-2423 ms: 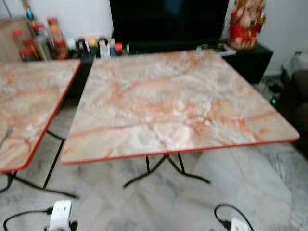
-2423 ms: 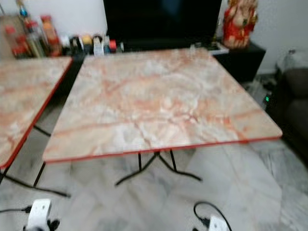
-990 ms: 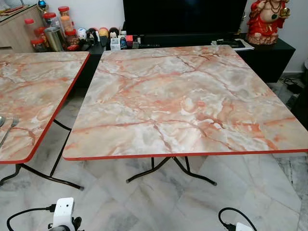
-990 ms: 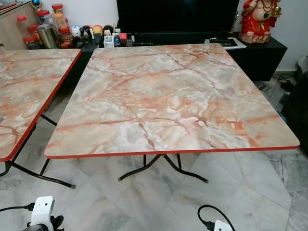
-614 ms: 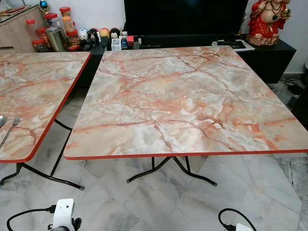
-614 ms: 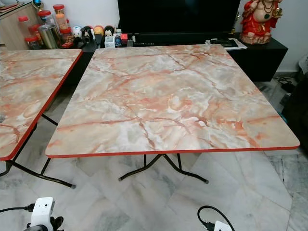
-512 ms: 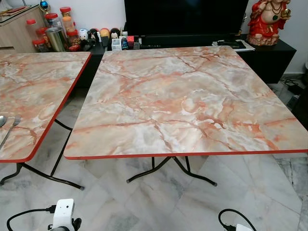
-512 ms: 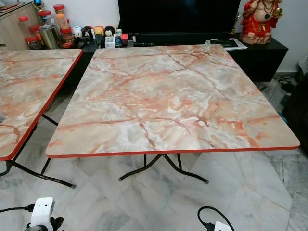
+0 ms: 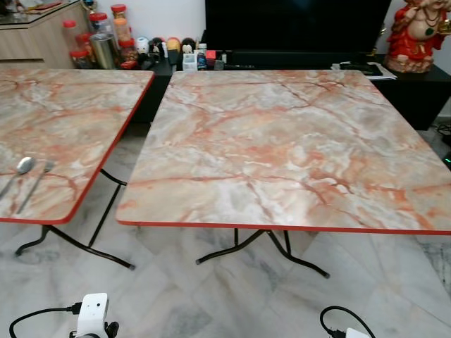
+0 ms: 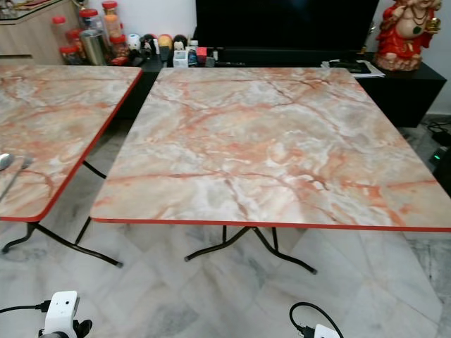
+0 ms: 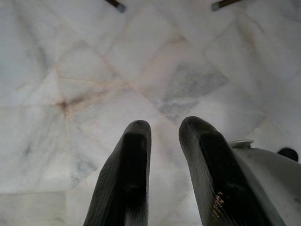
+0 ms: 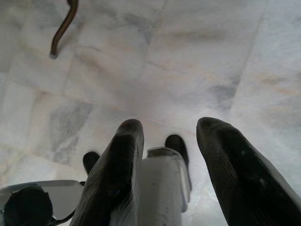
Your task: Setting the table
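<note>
A square marble-patterned table (image 9: 282, 148) with a red edge stands bare right before me. A second table of the same kind (image 9: 63, 127) stands to its left, with a spoon (image 9: 25, 165) and a fork (image 9: 34, 186) lying near its front edge. Both my arms hang low over the marble floor. The left gripper (image 11: 164, 127) points down at the floor tiles, open, with nothing between its fingers. The right gripper (image 12: 170, 125) is also open and empty, above part of my own grey body.
A narrow gap (image 9: 134, 162) separates the two tables, and their black metal legs (image 9: 261, 248) splay out on the floor. Behind them are a black TV stand (image 9: 296, 60), jars and bottles (image 9: 106, 42), a red statue (image 9: 419, 35) and a wooden cabinet (image 9: 42, 39).
The whole picture has shifted right, so the camera has turned left. More of the left table shows, with its spoon and fork. Nothing on the tables has moved.
</note>
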Robot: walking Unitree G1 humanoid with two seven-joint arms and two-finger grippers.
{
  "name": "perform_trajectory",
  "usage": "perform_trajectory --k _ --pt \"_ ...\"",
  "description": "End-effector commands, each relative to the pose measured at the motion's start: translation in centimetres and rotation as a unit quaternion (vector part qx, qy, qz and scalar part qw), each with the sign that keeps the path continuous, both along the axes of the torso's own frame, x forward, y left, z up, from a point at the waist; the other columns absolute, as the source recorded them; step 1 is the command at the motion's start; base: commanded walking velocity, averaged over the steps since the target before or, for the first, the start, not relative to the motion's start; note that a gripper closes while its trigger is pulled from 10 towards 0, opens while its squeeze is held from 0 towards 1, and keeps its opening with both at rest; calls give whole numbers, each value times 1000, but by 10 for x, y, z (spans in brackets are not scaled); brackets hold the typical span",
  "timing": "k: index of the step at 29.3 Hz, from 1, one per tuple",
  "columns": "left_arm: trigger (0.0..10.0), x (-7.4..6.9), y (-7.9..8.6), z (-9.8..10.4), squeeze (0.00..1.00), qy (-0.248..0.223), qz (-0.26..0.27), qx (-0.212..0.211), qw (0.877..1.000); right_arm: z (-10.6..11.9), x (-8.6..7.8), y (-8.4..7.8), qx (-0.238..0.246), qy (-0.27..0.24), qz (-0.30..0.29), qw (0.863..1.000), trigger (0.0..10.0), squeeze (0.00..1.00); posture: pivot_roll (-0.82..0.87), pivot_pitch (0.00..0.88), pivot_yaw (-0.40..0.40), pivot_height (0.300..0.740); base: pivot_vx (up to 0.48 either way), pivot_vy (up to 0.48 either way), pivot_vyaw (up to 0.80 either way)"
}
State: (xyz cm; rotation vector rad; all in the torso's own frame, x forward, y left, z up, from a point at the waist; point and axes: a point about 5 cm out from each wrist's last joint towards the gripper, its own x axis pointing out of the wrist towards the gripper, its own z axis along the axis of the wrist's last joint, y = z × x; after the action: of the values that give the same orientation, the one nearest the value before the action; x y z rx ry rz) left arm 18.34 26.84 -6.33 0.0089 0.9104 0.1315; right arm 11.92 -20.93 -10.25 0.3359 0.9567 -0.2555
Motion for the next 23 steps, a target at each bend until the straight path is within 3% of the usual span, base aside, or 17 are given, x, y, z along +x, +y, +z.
perform_trajectory --k 1,23 --pt "10000 -2 4 1 0 7 -2 5 1000 -1 -1 2 2 2 5 1000 10000 0 3 0 15 736 0 315 0" --pt "10000 -2 7 2 0 7 -2 9 1000 -1 -1 5 5 0 4 1000 10000 0 8 0 24 736 0 371 0"
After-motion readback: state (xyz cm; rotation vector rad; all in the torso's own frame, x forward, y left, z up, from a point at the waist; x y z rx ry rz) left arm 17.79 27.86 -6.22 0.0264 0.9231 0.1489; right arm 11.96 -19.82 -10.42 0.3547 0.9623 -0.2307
